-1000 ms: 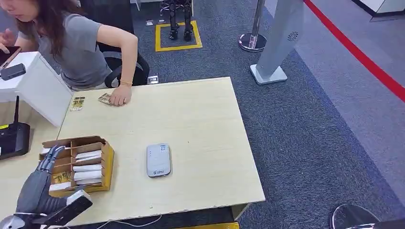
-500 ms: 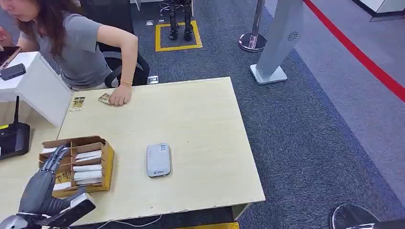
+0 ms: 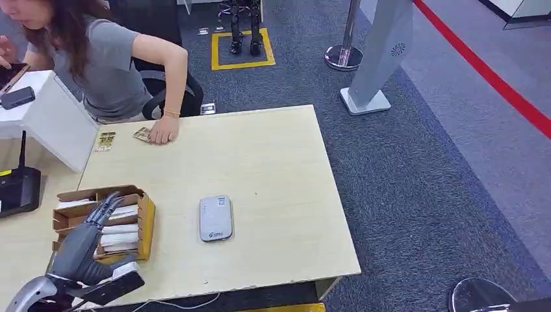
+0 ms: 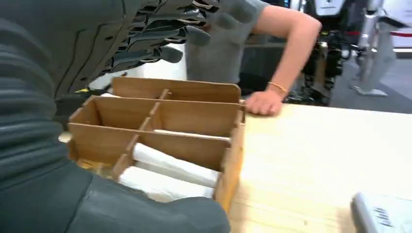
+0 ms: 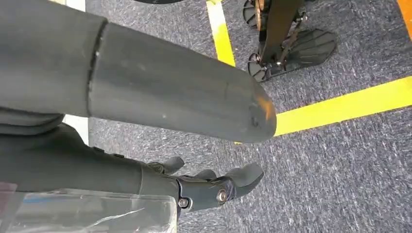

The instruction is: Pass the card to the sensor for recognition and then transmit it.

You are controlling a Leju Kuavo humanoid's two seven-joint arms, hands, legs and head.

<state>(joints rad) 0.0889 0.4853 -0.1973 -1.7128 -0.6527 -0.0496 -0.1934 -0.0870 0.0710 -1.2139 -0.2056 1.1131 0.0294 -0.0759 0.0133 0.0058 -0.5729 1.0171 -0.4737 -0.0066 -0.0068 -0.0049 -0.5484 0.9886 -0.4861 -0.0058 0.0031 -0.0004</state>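
A wooden card box point(image 3: 147, 220) stands near the table's front left, with white cards point(image 3: 121, 229) lying in its compartments. My left hand point(image 3: 84, 244) hovers over the box, fingers point(image 3: 107, 203) stretched toward the far compartments, holding nothing. In the left wrist view the hand point(image 4: 58, 58) is above the box point(image 4: 194, 116) and its white cards point(image 4: 175, 167), fingers apart. The grey sensor point(image 3: 216, 218) lies flat to the right of the box, and its corner point(image 4: 384, 216) is seen from the left wrist. My right hand point(image 5: 121, 162) hangs over the carpet, fingers point(image 5: 216, 187) spread and empty.
A person sits at the table's far left with a hand point(image 3: 162, 133) resting on a card point(image 3: 141, 134); another card point(image 3: 105, 141) lies beside it. A black device point(image 3: 19, 188) and a white counter point(image 3: 52, 114) stand at the left. A stanchion base point(image 3: 343, 57) stands on the carpet.
My left hand has moved right and forward, from the box's left side to above its middle. The person, sensor and cards have stayed put.
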